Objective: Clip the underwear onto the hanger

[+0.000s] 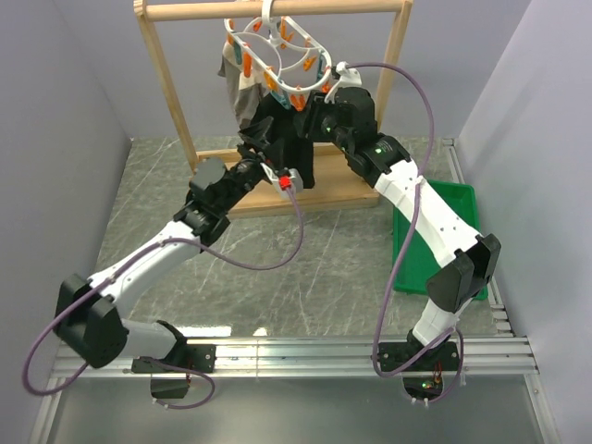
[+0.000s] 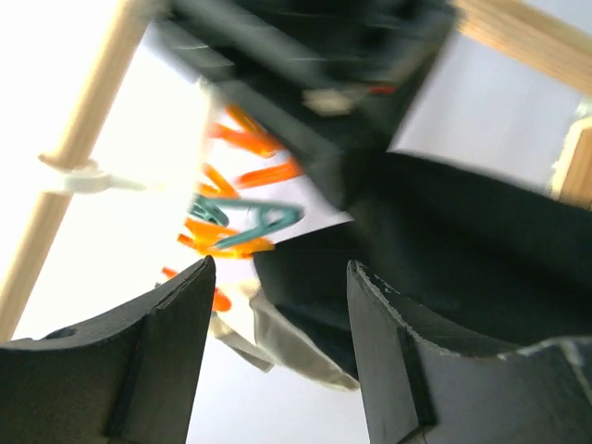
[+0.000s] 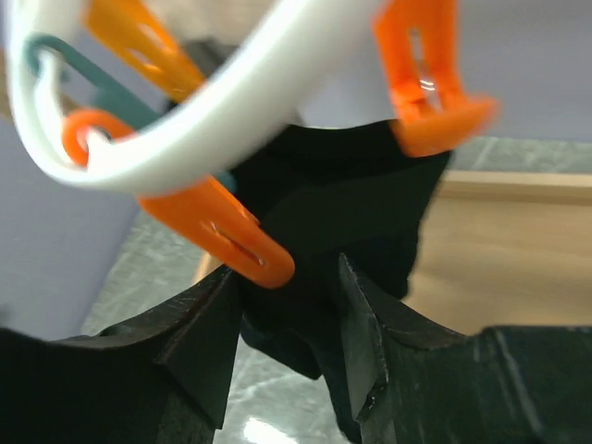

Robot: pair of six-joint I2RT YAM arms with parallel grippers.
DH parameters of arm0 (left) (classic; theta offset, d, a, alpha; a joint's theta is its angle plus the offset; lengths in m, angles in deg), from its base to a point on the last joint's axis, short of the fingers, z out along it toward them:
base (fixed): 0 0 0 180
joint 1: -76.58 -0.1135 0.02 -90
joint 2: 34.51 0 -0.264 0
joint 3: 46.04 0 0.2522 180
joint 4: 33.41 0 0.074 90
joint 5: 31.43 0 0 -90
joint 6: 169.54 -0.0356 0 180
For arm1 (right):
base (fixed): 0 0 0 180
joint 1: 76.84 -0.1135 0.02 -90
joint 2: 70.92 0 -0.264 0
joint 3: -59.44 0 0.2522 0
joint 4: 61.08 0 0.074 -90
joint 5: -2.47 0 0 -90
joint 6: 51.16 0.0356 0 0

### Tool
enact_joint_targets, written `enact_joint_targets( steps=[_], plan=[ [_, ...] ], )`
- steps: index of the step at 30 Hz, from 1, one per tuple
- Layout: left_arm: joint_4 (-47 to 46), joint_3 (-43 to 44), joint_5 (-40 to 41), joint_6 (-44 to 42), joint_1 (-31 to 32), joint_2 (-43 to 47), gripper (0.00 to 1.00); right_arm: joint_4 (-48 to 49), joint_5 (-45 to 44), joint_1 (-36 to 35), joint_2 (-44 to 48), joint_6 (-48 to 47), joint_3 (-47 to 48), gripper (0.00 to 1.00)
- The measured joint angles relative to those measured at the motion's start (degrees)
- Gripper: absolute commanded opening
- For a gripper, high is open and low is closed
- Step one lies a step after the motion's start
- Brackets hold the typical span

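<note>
Now, from above, the underwear (image 1: 301, 157) hangs with its long axis vertical under the hanger (image 1: 277, 51), between your left gripper (image 1: 254, 139) and right gripper (image 1: 319, 116). On the left wrist, your fingers (image 2: 176, 351) stand wide apart, the black cloth just beyond them. On the right wrist, cloth fills the gap between your fingers (image 3: 203, 342). You cannot tell whether they pinch it. The white frame sits just above.

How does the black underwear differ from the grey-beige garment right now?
The underwear is black; the grey-beige garment is pale. The underwear hangs lower, between the left gripper and right gripper; the grey-beige garment hangs higher, at the left edge of the hanger in the top view. Both are limp fabric below the hanger.
</note>
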Motion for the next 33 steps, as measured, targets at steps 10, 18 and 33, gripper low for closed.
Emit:
enact_joint_targets(
  steps=[10, 18, 33],
  plan=[
    [18.5, 7.8, -5.2, 28.5, -8.4, 5.1, 0.62, -0.3, 0.9, 4.6, 0.1, -3.8, -2.5, 0.49],
    [25.4, 22.1, -15.5, 54.5, -19.8, -2.5, 0.59, 2.0, 3.2, 6.2, 0.4, -8.2, -3.8, 0.59],
    [27.4, 32.7, -22.3, 71.9, -20.7, -13.3, 0.52, 11.1, 11.2, 7.2, 10.1, -18.2, -14.4, 0.63]
  ],
)
